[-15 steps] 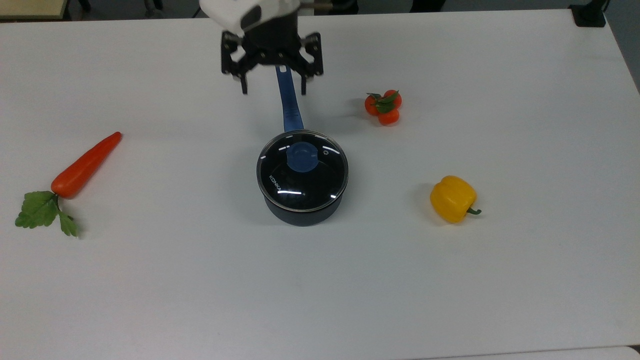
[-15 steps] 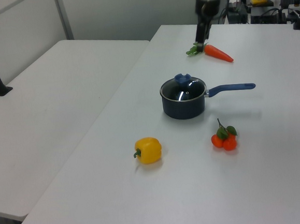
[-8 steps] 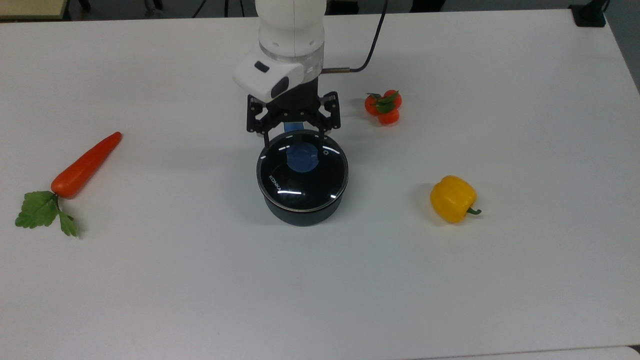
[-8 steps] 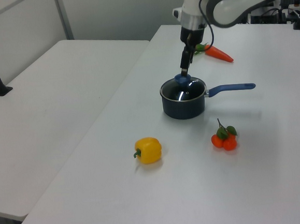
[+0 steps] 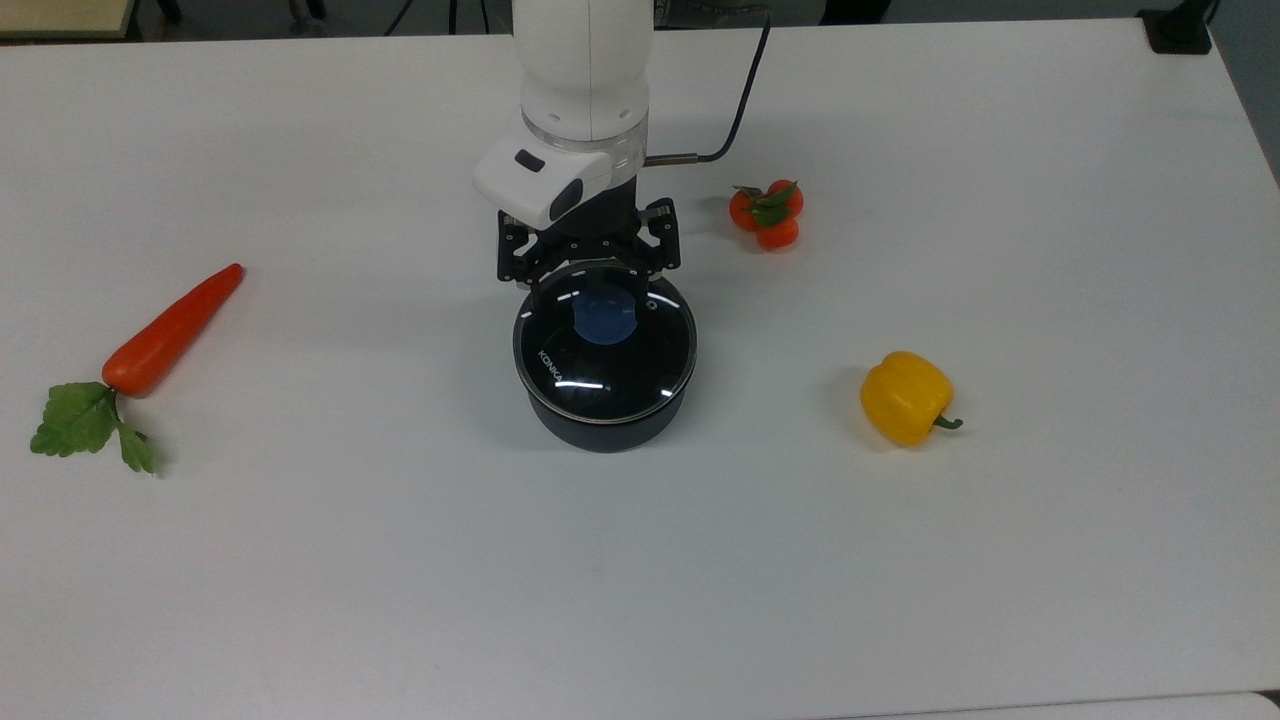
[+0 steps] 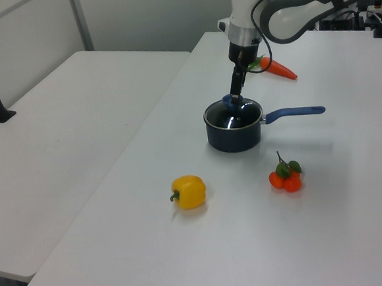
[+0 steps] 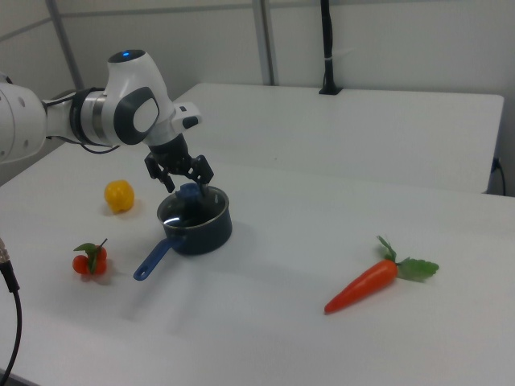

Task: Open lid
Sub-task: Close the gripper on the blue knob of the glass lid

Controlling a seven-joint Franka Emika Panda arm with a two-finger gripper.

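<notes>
Two spread fingers of the end effector point(image 5: 592, 292) have dropped lower since a moment ago, now flanking the blue knob of the lid point(image 5: 605, 340) directly beneath, which sits unlifted on the saucepan point(image 6: 233, 132), so closing comes next.

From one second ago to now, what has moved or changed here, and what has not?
The hand came from above the far end of the saucepan handle toward the lid and lowered until its open fingers straddle the blue knob, not yet closed on it. Lid, saucepan, carrot, tomatoes and yellow pepper stayed put.
</notes>
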